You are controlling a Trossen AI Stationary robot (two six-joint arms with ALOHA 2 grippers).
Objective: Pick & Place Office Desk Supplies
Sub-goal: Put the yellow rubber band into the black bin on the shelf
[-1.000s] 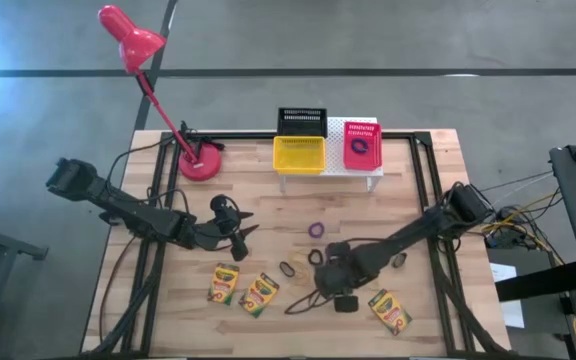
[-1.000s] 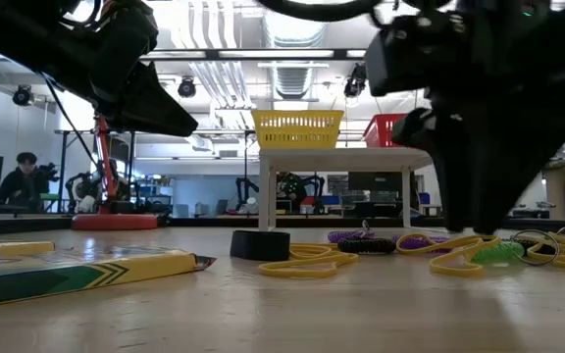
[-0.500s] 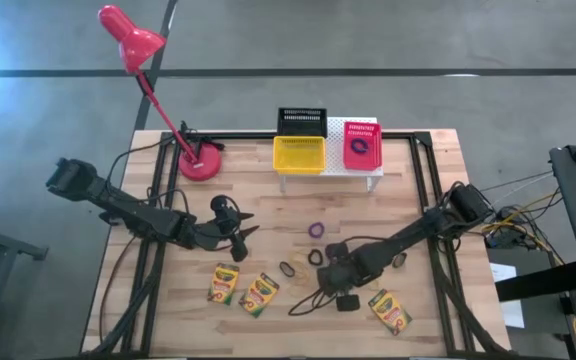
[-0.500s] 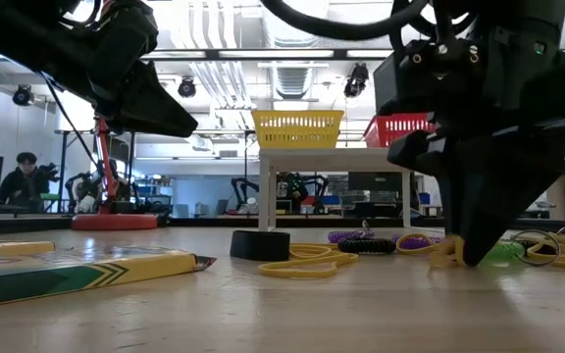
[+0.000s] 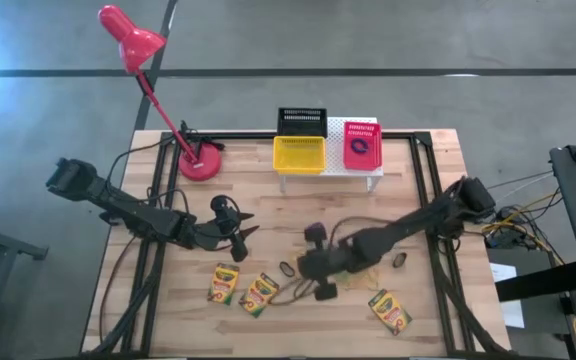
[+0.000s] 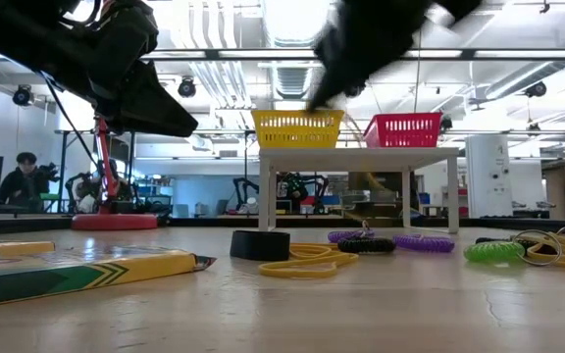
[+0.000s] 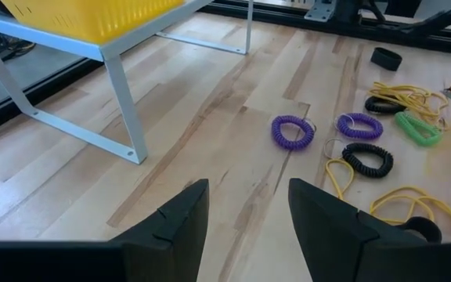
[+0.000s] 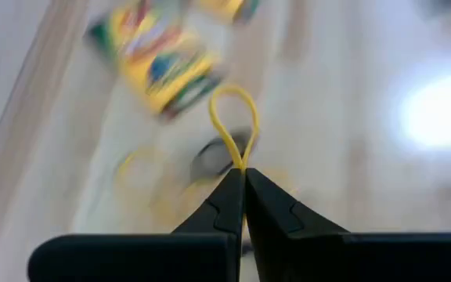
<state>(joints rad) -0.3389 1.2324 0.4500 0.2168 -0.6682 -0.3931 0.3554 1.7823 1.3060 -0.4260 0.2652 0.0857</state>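
My right gripper [image 8: 239, 172] is raised over the table's middle [image 5: 300, 268], shut on a thin yellow rubber band [image 8: 233, 117]. My left gripper [image 7: 245, 211] waits open at the left [image 5: 240, 228], touching nothing. Three crayon boxes [image 5: 224, 283] [image 5: 259, 294] [image 5: 389, 310] lie flat near the front edge. Purple rings [image 7: 293, 131] [image 7: 358, 125], a green ring [image 7: 417, 128], a black ring [image 7: 366, 159] and more yellow bands [image 6: 302, 261] lie flat on the wood. The yellow basket [image 5: 299, 154] and the pink-red basket [image 5: 362, 145] stand on the white riser [image 5: 335, 128]; the black basket [image 5: 301, 122] is behind. My right gripper pinches the rubber band between its two fingertips, at one spot on the strand [image 8: 238, 163]. A narrow loop of the band stands out beyond the fingertips. The fingers slant down from the table's right side. Whether any of the band still rests on the table cannot be seen.
A red desk lamp [image 5: 200, 163] stands at the back left. A purple ring [image 5: 361, 148] lies in the pink-red basket. A small dark ring [image 5: 400, 262] lies right of my right arm. Bare wood lies between the riser and the rings.
My right gripper has shut on a yellow rubber band that lay on the table, then risen with it and tipped, drifting toward the table's left. In the low view it has gone from the tabletop to the picture's top, and that band is off the wood.
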